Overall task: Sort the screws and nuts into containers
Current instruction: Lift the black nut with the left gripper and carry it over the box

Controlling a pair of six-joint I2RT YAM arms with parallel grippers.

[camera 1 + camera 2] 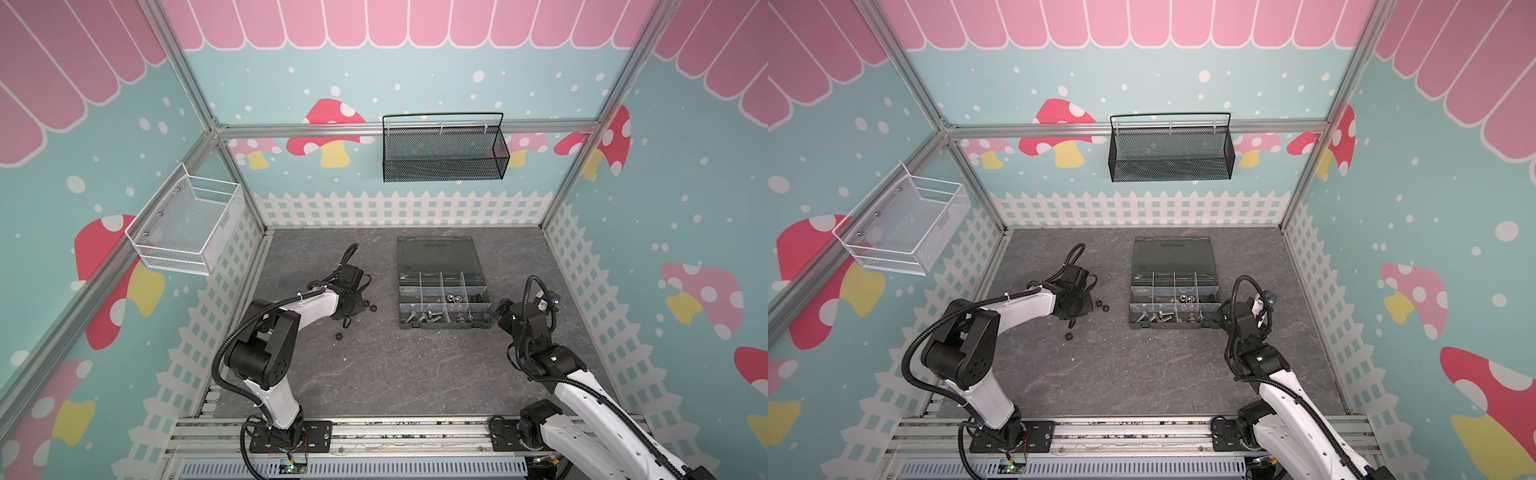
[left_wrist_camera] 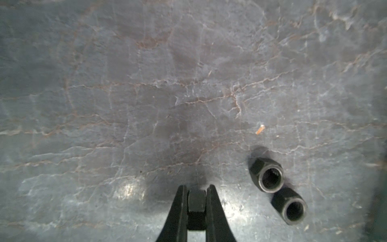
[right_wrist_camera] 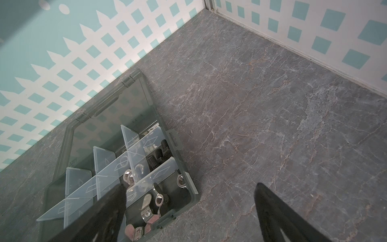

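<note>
The grey stone-patterned tabletop (image 1: pixel 374 374) forms the floor of the cell. A white wire basket (image 1: pixel 187 224) hangs on the left wall and a black mesh basket (image 1: pixel 444 151) on the back wall. The dark grey organizer box (image 1: pixel 444 327) lies open right of the table's middle in both top views, its lid flat toward the back wall and its compartments split by clear dividers (image 3: pixel 104 159). The right gripper (image 3: pixel 190 185) hovers at the box's near right corner, jaws spread wide with nothing between them; one finger hangs over the box, the other over bare table. The left gripper (image 2: pixel 196 187) is low at the tabletop well left of the box, its fingertips pinching a black nut (image 2: pixel 196 202). Silver hex bolts (image 1: pixel 424 318) lie in the box's near left compartment. Black screws (image 3: pixel 156 159) sit at the middle row's right end, silver wing nuts (image 3: pixel 159 199) in a near compartment, and silver nuts (image 1: pixel 453 298) in the middle row. Two loose black nuts (image 2: pixel 270 178) lie side by side just beside the left gripper, toward the box. A lone nut (image 1: pixel 338 336) lies on the table nearer the front edge.
</note>
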